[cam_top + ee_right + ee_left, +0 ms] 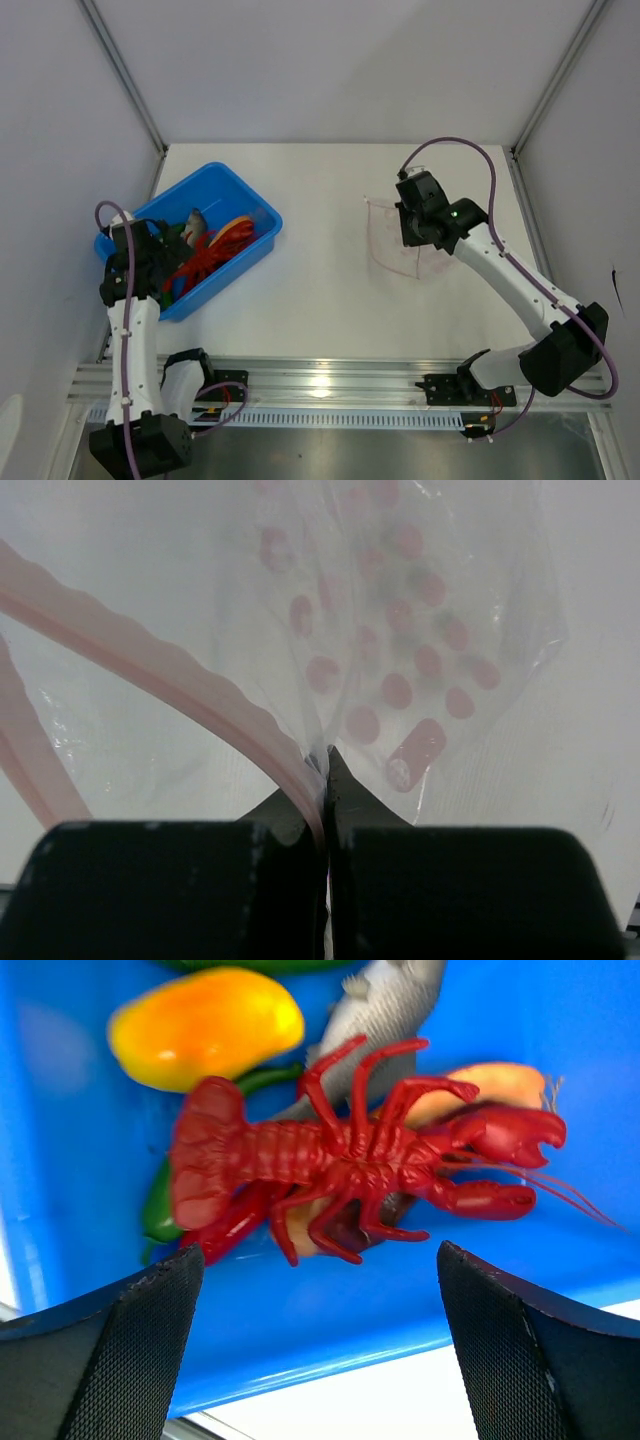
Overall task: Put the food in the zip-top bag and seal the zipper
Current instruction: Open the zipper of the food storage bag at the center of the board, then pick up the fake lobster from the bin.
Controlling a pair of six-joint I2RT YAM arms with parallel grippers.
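White walls (330, 60) stand around a white bench (320, 310). On its left side sits a blue bin (245, 190) with the food (215, 245) inside: a red lobster (340, 1160), a grey fish (385, 1000), and yellow and green pieces. The left fingers (160, 262) hang wide open over it. On the right side is the clear zip-top bag (392, 245). The right fingers (325, 820) are closed tight on its pink zipper (170, 680).

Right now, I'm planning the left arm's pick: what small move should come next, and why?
Probably lower the open left gripper onto the red lobster and close: it lies topmost in the blue bin, directly ahead, while the right gripper pinches the zipper.
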